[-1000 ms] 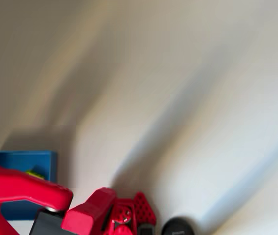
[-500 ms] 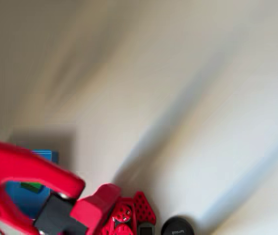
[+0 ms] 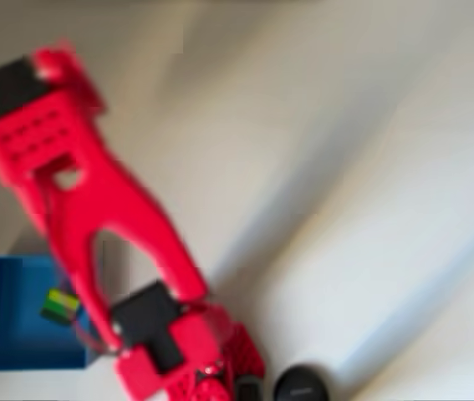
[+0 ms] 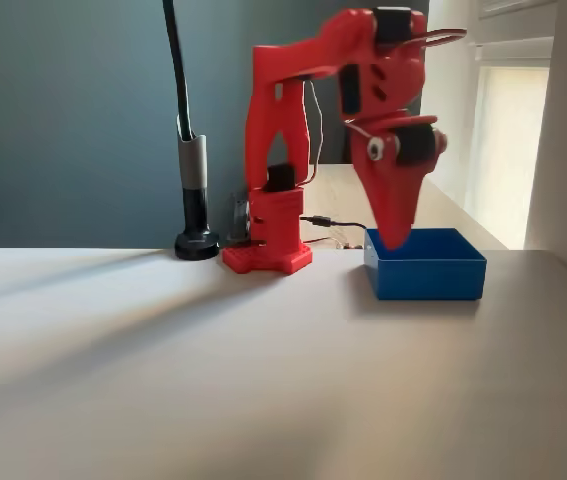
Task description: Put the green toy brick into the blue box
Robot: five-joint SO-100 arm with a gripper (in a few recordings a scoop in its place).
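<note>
Green toy brick (image 3: 59,305): inside the blue box in the overhead view, toward the box's right side, partly hidden by the red arm; lime-yellow part uppermost, darker green below.
Brick's long axis: blurred; looks tilted, running from upper left to lower right in the overhead view; exact heading cannot be told.
Blue box (image 3: 2,334): open-topped, on the pale surface (image 3: 370,167) at lower left of the overhead view; in the fixed view (image 4: 425,272) to the right of the arm's base.
End effector (image 4: 395,238): pointing straight down, tip at the rim level of the box in the fixed view; seems closed to a point there, but whether truly together or apart cannot be told; free of the brick.
Change from the earlier frames: arm swung up and stretched across the upper left of the overhead view, where half a second ago only a curved red part crossed the lower left; box uncovered more fully; brick seen in the box then and now.
Red arm (image 3: 94,192): base (image 4: 267,256) beside a black lamp stand (image 4: 196,243).
</note>
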